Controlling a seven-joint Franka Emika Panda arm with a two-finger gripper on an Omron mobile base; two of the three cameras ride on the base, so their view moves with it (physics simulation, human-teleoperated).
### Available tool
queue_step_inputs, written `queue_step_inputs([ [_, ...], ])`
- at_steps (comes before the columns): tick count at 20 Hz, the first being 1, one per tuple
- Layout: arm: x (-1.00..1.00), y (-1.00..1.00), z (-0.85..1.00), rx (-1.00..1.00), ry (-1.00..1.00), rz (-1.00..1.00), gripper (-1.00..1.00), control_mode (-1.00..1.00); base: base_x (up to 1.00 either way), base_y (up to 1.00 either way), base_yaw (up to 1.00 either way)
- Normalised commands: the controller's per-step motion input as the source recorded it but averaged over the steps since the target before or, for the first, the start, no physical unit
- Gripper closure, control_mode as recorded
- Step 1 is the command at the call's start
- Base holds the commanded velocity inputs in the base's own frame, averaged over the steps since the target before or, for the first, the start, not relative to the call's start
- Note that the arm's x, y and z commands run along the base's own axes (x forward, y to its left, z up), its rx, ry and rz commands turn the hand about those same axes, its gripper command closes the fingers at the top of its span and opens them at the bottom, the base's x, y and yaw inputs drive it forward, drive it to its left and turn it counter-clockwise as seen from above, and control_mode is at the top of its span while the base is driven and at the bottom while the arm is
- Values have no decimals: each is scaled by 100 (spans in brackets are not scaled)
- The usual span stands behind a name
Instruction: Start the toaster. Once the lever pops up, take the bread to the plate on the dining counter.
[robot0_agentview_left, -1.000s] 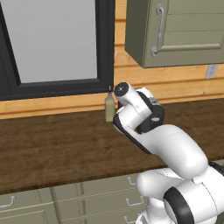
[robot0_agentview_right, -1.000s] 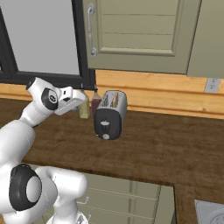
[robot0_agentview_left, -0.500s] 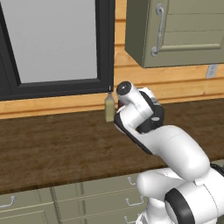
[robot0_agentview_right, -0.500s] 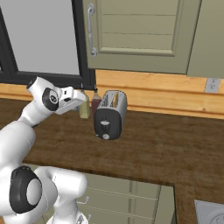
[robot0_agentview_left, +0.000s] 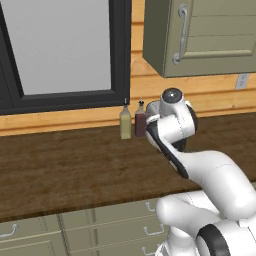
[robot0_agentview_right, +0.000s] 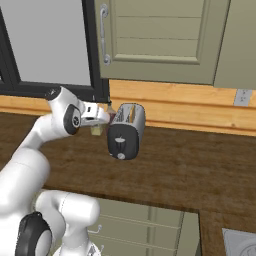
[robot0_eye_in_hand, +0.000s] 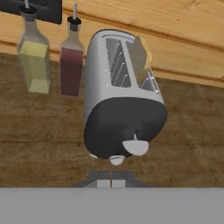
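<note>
The tool (robot0_eye_in_hand: 111, 178), clenched and empty, sits just before the toaster (robot0_eye_in_hand: 124, 98) on the worktop (robot0_eye_in_hand: 43, 135). The bread (robot0_eye_in_hand: 141, 57) protrudes from a slot. Risk: misaligned descent slips past the lever (robot0_eye_in_hand: 136, 147).

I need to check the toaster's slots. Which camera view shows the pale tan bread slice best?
The hand view: the pale tan bread slice stands in the right slot of the dark grey and silver toaster. The right base view shows the toaster small, the slice indistinct; in the left base view the arm covers it.
</note>
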Motion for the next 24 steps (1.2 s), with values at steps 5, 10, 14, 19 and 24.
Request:
queue_step_inputs([
  [5, 0, -56, 16, 20, -3, 0, 100, -100, 0, 0, 0],
  [10, 2, -69, 10, 22, -3, -4, 100, -100, 0, 0, 0],
  [14, 2, -52, 13, 21, 0, -9, 100, -100, 0, 0, 0],
  [19, 10, -9, 1, 8, 0, -2, 100, -100, 0, 0, 0],
  [24, 13, 3, 1, 4, 0, 1, 100, -100, 0, 0, 0],
])
